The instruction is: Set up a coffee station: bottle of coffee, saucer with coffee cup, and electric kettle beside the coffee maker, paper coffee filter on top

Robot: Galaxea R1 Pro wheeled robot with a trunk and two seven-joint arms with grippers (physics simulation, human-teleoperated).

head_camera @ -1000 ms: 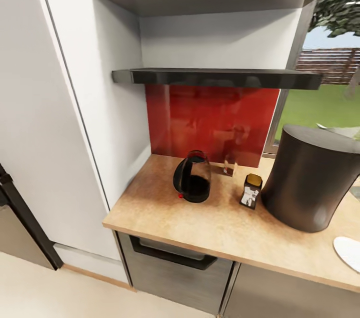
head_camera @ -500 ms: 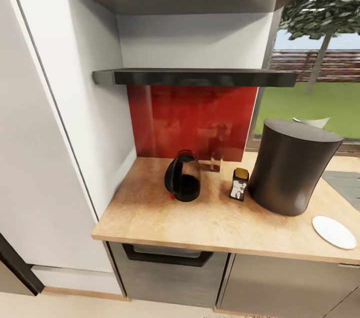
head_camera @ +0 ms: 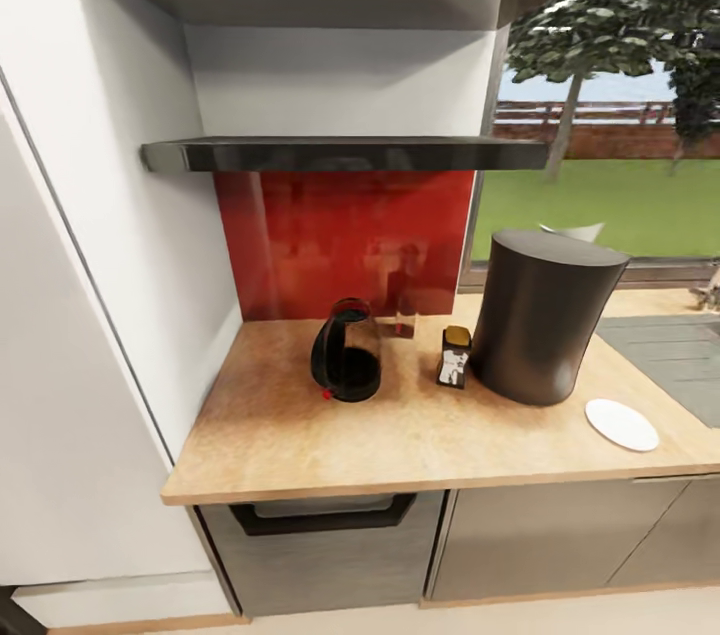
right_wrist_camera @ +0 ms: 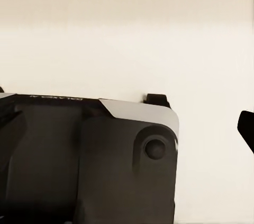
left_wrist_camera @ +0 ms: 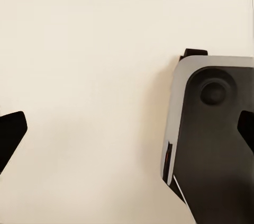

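Observation:
On the light-wood kitchen countertop [head_camera: 300, 435] the tall dark-grey coffee maker [head_camera: 540, 315] stands right of centre. The small dark bottle of coffee [head_camera: 455, 357] is close against its left side. Further left sits the round smoky electric kettle [head_camera: 346, 353]. The white saucer [head_camera: 621, 424] lies bare at the coffee maker's front right. A small white cone, the paper coffee filter [head_camera: 570, 231], peeks past the lid's far edge. The dark kitchen shelf [head_camera: 340, 153] hangs above. The coffee cup is out of view. My left gripper [left_wrist_camera: 127, 131] and right gripper [right_wrist_camera: 127, 126] hang open over cream floor.
A red backsplash [head_camera: 340, 235] backs the counter, and a white tall cabinet [head_camera: 90, 295] closes its left end. The grey sink [head_camera: 675, 350] begins at the right, under a window [head_camera: 600, 185]. Both wrist views show my own dark base [left_wrist_camera: 211, 144] on the floor.
The head camera has swung, so the whole scene has slid left in the picture and more of the saucer and sink shows. Nothing on the counter has moved.

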